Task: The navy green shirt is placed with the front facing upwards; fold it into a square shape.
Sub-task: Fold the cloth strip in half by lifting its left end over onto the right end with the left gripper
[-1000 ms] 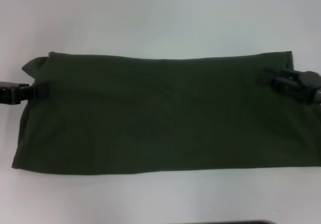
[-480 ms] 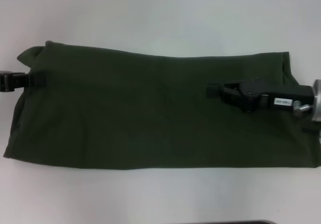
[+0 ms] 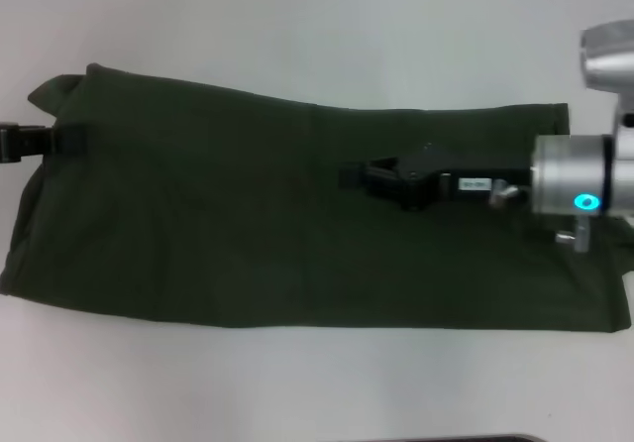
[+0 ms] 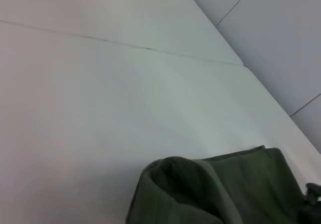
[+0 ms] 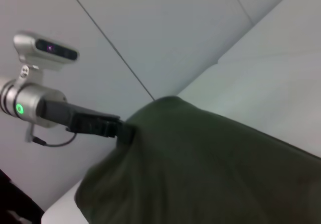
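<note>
The navy green shirt (image 3: 218, 224) lies on the white table as a long plain green strip, with no lettering showing. At the strip's far left end my left gripper (image 3: 69, 140) is shut on the cloth. The right wrist view shows that left gripper (image 5: 123, 131) holding a raised corner of the shirt (image 5: 200, 169). A bunched fold of the shirt (image 4: 210, 189) fills the lower part of the left wrist view. My right gripper (image 3: 347, 176) reaches in from the right, above the middle of the strip. Whether it holds cloth cannot be seen.
White table (image 3: 297, 26) shows above and below the shirt. A dark edge (image 3: 446, 439) shows at the bottom of the head view. The right arm's silver wrist (image 3: 580, 174) hangs over the strip's right end.
My right gripper has travelled from the strip's right edge leftward to its middle and descended a little. The left gripper has raised the left end a little, slanting the top edge.
</note>
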